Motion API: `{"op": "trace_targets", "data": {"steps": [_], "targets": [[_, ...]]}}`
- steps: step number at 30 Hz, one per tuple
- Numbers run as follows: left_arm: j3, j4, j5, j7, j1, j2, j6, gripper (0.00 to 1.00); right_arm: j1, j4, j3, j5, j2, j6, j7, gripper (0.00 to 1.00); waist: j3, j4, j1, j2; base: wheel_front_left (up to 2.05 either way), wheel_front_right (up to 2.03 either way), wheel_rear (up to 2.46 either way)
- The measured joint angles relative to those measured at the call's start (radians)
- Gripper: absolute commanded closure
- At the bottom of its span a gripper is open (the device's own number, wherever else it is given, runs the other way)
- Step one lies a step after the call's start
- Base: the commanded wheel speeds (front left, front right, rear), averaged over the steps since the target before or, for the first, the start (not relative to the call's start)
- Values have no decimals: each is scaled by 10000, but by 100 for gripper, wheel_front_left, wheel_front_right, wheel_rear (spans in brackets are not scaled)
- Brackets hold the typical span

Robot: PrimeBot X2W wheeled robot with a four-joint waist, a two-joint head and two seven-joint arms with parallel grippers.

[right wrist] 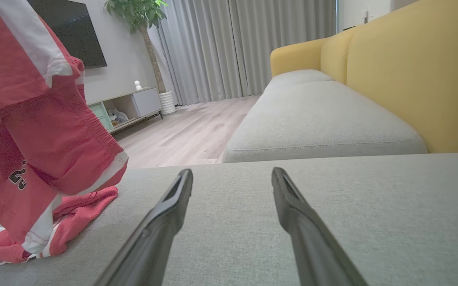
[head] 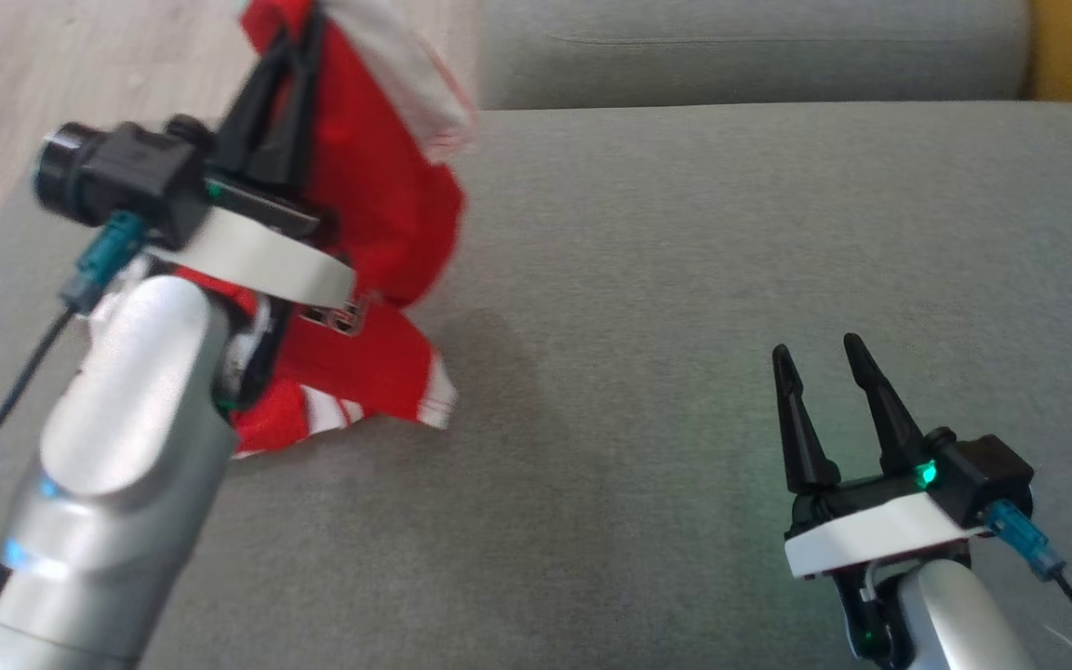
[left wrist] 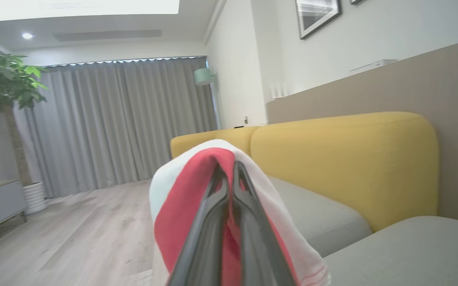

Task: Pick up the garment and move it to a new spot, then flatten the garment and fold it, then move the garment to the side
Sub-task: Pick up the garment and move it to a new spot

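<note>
1. Left gripper [left wrist: 228, 169]: fingers together, clamped on a fold of the red-and-white garment [head: 387, 186], raised above the grey cushion [head: 685, 279].
2. Garment hangs from those fingertips; its lower end lies bunched on the cushion below the gripper.
3. Right gripper [head: 817, 346]: fingers apart, low over the cushion, garment well off to its left.
4. Yellow sofa back [right wrist: 412, 71] stands ahead and to its right.

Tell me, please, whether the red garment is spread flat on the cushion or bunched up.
Bunched up: the left gripper, shut on the garment, holds its top raised while the lower end lies crumpled on the cushion.
</note>
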Motion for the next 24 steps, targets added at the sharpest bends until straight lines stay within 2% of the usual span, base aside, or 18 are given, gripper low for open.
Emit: {"op": "trace_targets", "data": {"steps": [5,12,20,24], "targets": [[-336,-884,-4,351,157,-257,92,100,-7,-61,2,104,0,0,0,0,-18,-566,0,0,0,0,0],[-731,-1206,-105,642,164,-732,163,100,-169,-232,0,309,0,0,0,0,137,-1656,1,0,0,0,0],[-1285,-203,-73,748,-453,-1275,-50,100,-539,-558,92,686,-2,0,0,0,664,-2922,2,0,0,0,0],[-1496,479,-63,479,-850,-1730,-267,100,-626,-667,130,836,-2,0,0,0,1027,-3398,2,0,0,0,0]]}}
